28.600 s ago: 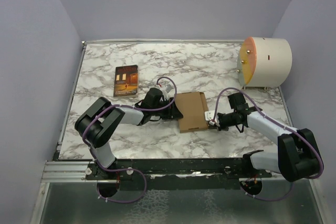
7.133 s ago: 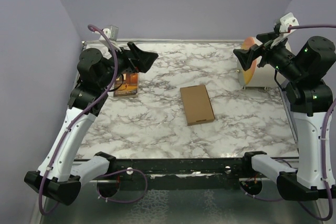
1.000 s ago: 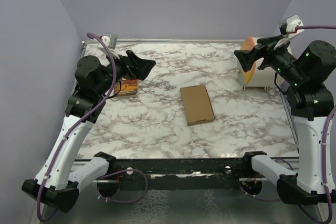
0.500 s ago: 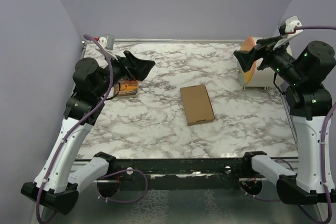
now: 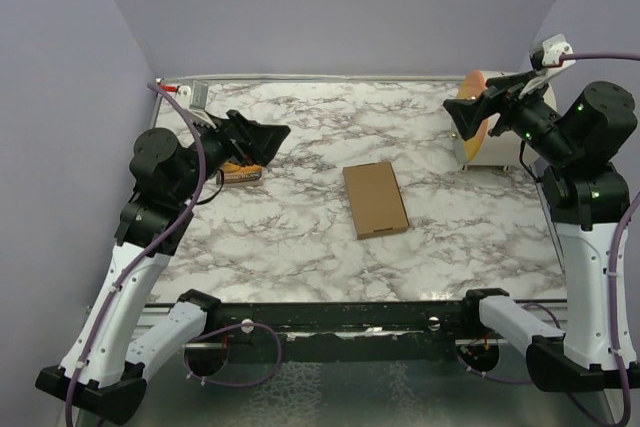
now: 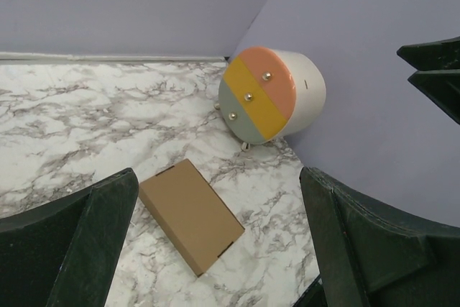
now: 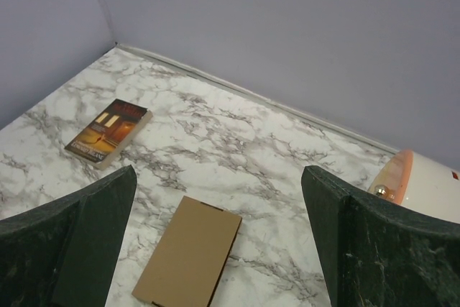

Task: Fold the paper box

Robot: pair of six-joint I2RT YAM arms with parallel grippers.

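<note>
The paper box (image 5: pixel 375 199) lies closed and flat in the middle of the marble table, a plain brown cardboard rectangle; it also shows in the left wrist view (image 6: pixel 190 214) and the right wrist view (image 7: pixel 188 254). My left gripper (image 5: pixel 262 137) hangs high above the table's left side, open and holding nothing. My right gripper (image 5: pixel 468 113) is raised at the far right, also open and holding nothing. Both are well away from the box.
A dark book with an orange cover (image 5: pixel 240 173) lies at the back left, partly behind my left gripper (image 7: pixel 108 132). A large cream cylinder with a coloured drawer face (image 5: pixel 500 127) stands at the back right (image 6: pixel 273 94). Purple walls close in three sides.
My left arm has risen a lot and swung its gripper higher and leftward. The right arm has also risen a lot. The box has shifted slightly back and to the right.
</note>
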